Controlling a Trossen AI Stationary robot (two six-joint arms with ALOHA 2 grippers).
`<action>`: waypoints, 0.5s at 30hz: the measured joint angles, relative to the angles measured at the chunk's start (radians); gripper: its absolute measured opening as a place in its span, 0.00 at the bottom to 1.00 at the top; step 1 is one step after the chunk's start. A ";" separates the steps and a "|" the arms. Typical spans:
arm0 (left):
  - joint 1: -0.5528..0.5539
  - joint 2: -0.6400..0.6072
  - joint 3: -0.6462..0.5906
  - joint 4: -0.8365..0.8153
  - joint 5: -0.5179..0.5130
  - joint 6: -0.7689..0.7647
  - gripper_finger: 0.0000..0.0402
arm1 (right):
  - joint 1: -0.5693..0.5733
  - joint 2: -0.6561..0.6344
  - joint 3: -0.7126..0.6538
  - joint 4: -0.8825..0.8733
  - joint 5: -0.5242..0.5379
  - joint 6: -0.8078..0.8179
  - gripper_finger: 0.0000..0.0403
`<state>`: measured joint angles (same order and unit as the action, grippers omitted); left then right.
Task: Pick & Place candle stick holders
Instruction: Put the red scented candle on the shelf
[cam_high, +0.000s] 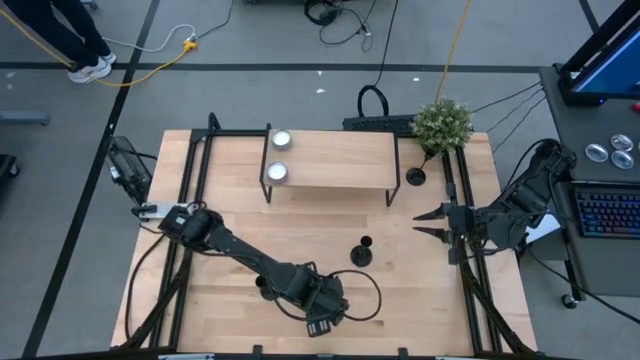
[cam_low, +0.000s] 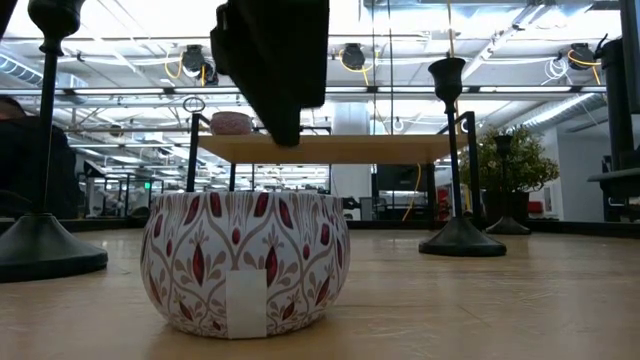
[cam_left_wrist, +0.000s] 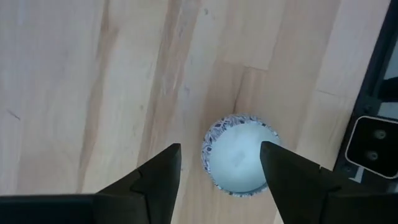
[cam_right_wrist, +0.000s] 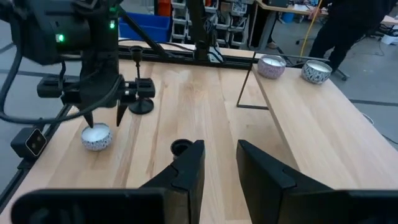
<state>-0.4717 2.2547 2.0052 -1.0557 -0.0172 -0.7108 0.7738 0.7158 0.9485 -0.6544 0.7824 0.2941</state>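
**A:** Why is the big wooden table (cam_high: 330, 215) laid out like this, with the low shelf (cam_high: 330, 160) at the back?

**B:** I'd guess the shelf is the drop-off. Two candles (cam_high: 279, 140) already sit at its left end, and the rest of the top is bare.

**A:** And the arms?

**B:** The left gripper (cam_left_wrist: 219, 145) hangs near the front edge, pointing down. Its fingers are apart and hold nothing, and they sit above either side of a patterned candle tin (cam_left_wrist: 242, 163). The right gripper (cam_right_wrist: 219, 144) waits at the right edge, fingers slightly apart and empty.

**A:** Where are the candle stick holders?

**B:** All three are upright on the table, none gripped. One (cam_high: 361, 250) is mid-table between the arms. Another (cam_high: 415, 177) is beside the shelf's right leg, near the plant (cam_high: 442, 122). The third (cam_right_wrist: 140, 102) is just left of the left gripper. Their thin stems look like the natural place to pinch.
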 joint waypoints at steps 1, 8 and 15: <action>0.000 0.003 0.000 0.000 0.008 0.003 0.57 | 0.000 -0.007 -0.003 0.000 0.000 0.000 0.22; 0.000 0.024 0.000 0.007 0.017 0.005 0.57 | 0.000 -0.026 -0.005 0.000 0.001 -0.014 0.22; 0.002 0.031 0.000 0.003 0.012 0.019 0.57 | 0.000 -0.029 -0.005 0.000 -0.002 -0.019 0.22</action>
<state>-0.4696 2.2861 2.0052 -1.0527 -0.0052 -0.6922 0.7738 0.6872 0.9432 -0.6548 0.7807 0.2755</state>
